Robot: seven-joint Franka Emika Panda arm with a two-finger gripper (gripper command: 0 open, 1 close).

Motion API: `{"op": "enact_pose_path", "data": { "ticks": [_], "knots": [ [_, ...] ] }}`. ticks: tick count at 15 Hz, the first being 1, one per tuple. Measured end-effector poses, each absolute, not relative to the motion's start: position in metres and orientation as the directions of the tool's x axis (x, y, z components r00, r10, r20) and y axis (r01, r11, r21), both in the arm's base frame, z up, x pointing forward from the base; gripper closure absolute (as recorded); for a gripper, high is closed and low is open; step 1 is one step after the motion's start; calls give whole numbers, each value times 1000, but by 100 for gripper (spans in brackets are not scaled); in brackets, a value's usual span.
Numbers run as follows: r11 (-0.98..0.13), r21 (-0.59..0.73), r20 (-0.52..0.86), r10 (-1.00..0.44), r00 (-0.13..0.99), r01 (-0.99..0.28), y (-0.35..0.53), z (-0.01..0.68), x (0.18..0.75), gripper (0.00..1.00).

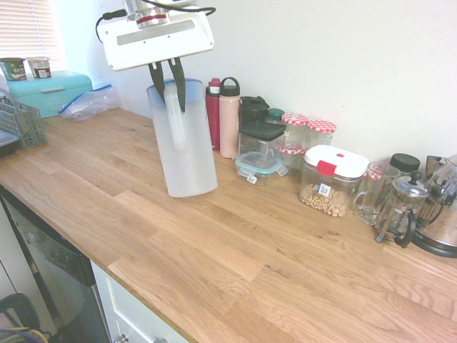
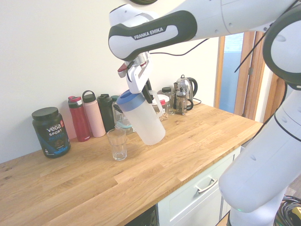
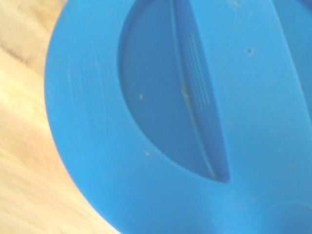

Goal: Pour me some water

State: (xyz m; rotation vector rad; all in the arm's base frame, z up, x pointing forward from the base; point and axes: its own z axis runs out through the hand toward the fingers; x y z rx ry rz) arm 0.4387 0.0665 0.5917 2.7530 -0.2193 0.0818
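A translucent white water pitcher (image 1: 183, 146) with a blue lid (image 2: 128, 98) leans over, its top tipped toward an empty drinking glass (image 2: 116, 144) standing just beside it on the wooden counter (image 2: 84, 188). My gripper (image 1: 166, 82) comes down from above and is shut on the pitcher's handle (image 1: 176, 118), also seen as the gripper (image 2: 147, 95) in the second exterior view. The pitcher's base is at or just above the counter; I cannot tell which. The blue lid (image 3: 195, 122) fills the wrist view. In the first exterior view the glass is hidden.
Red (image 1: 213, 114) and pink (image 1: 229, 118) bottles, food containers, a chickpea jar (image 1: 330, 182), a glass mug (image 1: 373, 191) and a French press (image 1: 402, 207) line the wall. A teal bread box (image 1: 50, 91) and dish rack (image 1: 21, 123) stand at one end, a kettle at the other.
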Motion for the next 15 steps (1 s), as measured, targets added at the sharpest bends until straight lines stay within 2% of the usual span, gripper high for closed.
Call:
{"op": "enact_pose_path", "data": {
  "ticks": [5,10,15],
  "knots": [
    [-864,499,22,-69,997,-71,77,580,442,100],
    [-823,568,-82,-31,996,21,82,549,462,100],
    [-788,609,-123,13,992,86,101,528,473,100]
  ]
}}
